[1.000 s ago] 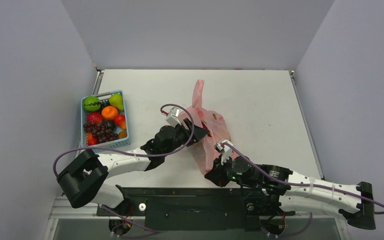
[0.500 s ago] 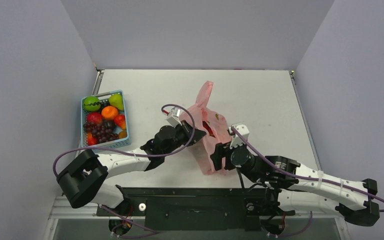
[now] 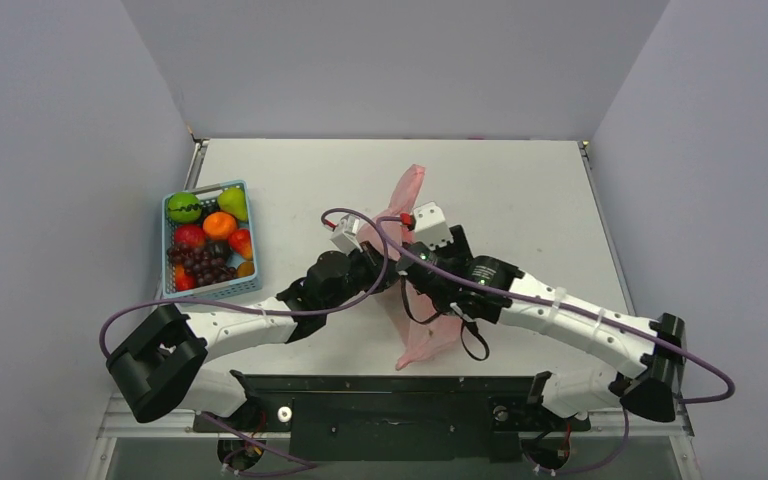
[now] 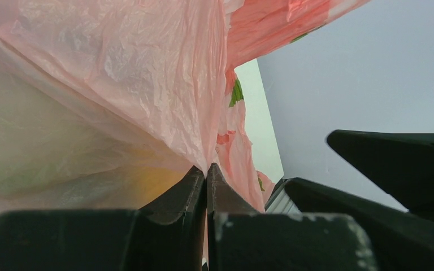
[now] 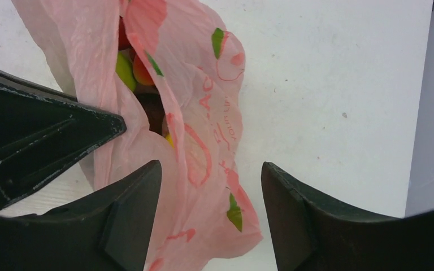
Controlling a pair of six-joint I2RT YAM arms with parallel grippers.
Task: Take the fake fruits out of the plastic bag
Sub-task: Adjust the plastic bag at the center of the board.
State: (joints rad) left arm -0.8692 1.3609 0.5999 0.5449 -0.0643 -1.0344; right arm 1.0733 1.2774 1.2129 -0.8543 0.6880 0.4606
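The pink plastic bag lies mid-table, one handle sticking up at the back. My left gripper is shut on a fold of the plastic bag; in the top view it sits at the bag's left side. My right gripper hovers open over the bag, touching nothing, and in the top view it is just above the bag's mouth. Inside the opening I see fake fruits: a green one, a red one and a bit of yellow.
A light-blue basket stands at the left table edge, holding a green zigzag-striped ball, grapes and other fruit. The two arms cross close together over the bag. Walls enclose the table on three sides.
My right arm has swung from the bag's front corner up and left to above its mouth, and its jaws have opened. The left gripper stays at the bag's left side.
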